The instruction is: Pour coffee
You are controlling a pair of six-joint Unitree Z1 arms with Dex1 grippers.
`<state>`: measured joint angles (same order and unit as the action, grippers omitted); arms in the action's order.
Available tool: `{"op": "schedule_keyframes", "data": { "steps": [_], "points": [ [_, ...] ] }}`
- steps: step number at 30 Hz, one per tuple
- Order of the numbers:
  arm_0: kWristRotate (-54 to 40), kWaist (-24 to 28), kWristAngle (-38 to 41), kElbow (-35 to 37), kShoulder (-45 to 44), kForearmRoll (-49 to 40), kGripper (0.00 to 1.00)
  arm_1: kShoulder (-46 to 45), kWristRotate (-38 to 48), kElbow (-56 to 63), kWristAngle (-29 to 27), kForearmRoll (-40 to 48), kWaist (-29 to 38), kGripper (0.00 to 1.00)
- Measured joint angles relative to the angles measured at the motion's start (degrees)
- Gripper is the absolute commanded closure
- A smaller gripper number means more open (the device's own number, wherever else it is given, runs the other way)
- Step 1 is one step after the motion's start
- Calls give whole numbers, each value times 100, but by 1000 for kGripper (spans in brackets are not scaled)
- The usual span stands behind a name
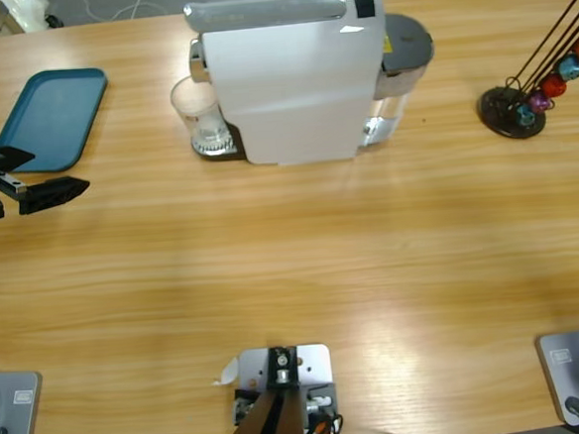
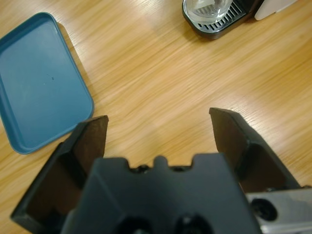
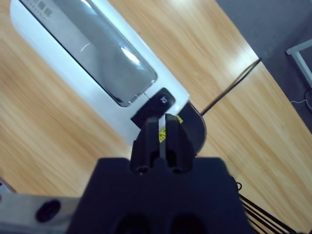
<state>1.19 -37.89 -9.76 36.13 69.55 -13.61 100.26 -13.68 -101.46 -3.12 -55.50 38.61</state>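
Observation:
A white coffee machine (image 1: 290, 78) stands at the table's far middle. A small clear glass tumbler (image 1: 201, 116) sits on its black drip tray (image 2: 214, 27) at the machine's left end. No coffee shows in the glass or anywhere else. My left gripper (image 1: 38, 173) hovers open and empty at the table's left edge, beside the teal tray; in its own view the left gripper (image 2: 158, 129) points toward the glass (image 2: 207, 9), well short of it. My right gripper (image 3: 159, 121) is shut, empty, above the machine's top (image 3: 92, 53) near a black button (image 3: 164, 100). It does not show in the high view.
A teal tray (image 1: 52, 116) lies empty at the far left. A black capsule stand (image 1: 513, 110) with several coloured capsules stands at the far right. The machine's grey water tank (image 1: 405, 48) sits on its right side. Bare wooden tabletop (image 1: 303, 266) spans the front.

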Motion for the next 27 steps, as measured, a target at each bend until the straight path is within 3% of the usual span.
{"op": "schedule_keyframes", "data": {
  "steps": [7,27],
  "points": [
    [0,0,0,0,0,0,107,384,-47,-627,0,-339,85,1000],
    [0,0,0,0,0,2,106,517,-103,-700,-60,-359,-98,1000]
  ]
}}
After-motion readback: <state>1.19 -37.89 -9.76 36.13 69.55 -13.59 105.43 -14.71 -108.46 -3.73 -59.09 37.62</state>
